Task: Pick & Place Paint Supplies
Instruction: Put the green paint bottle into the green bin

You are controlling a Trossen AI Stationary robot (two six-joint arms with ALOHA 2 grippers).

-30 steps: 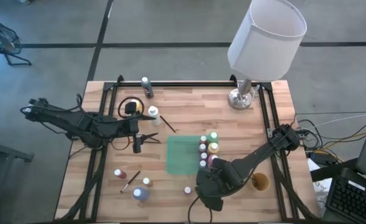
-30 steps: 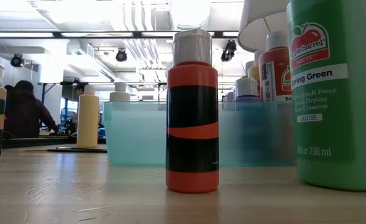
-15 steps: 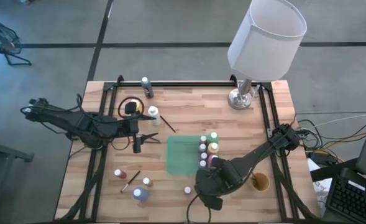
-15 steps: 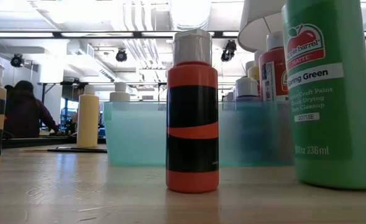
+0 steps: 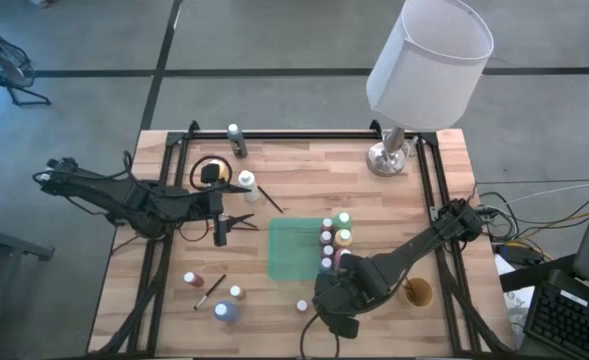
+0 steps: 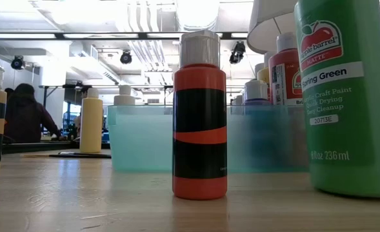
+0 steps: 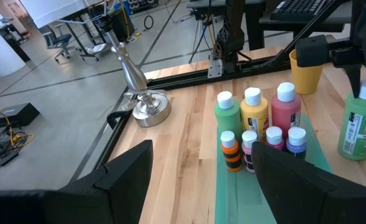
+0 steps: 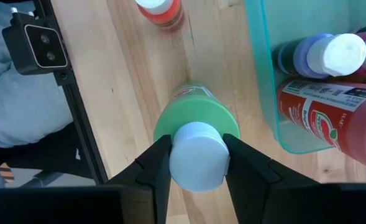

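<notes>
A big green paint bottle (image 6: 348, 96) with a white cap stands on the wood just near of the teal tray (image 5: 292, 252). My right gripper (image 8: 198, 155) is above it, pointing down, shut on its cap. Several small bottles (image 5: 334, 236) stand upright in the tray's right part. An orange bottle (image 6: 200, 116) stands on the table near the tray. More bottles (image 5: 224, 311) and a brush (image 5: 210, 291) lie loose at the near left. My left gripper (image 5: 246, 221) hovers open left of the tray, holding nothing. My right gripper pinches the green bottle's white cap (image 8: 198, 163) between its two fingers (image 8: 155, 168), one on each side. The fingers come from above, pointing down. The bottle stays about upright under them, leaning slightly, with its base on the table.
A lamp with a white shade (image 5: 429, 60) has its metal base (image 5: 386, 158) at the far right. A tan cup (image 5: 417, 292) sits at the near right. A white bottle (image 5: 247, 181) and a second brush (image 5: 269, 198) lie far left.
In the low view the green bottle has tipped a little to the left, its base staying on the table. Both arms have kept their places.
</notes>
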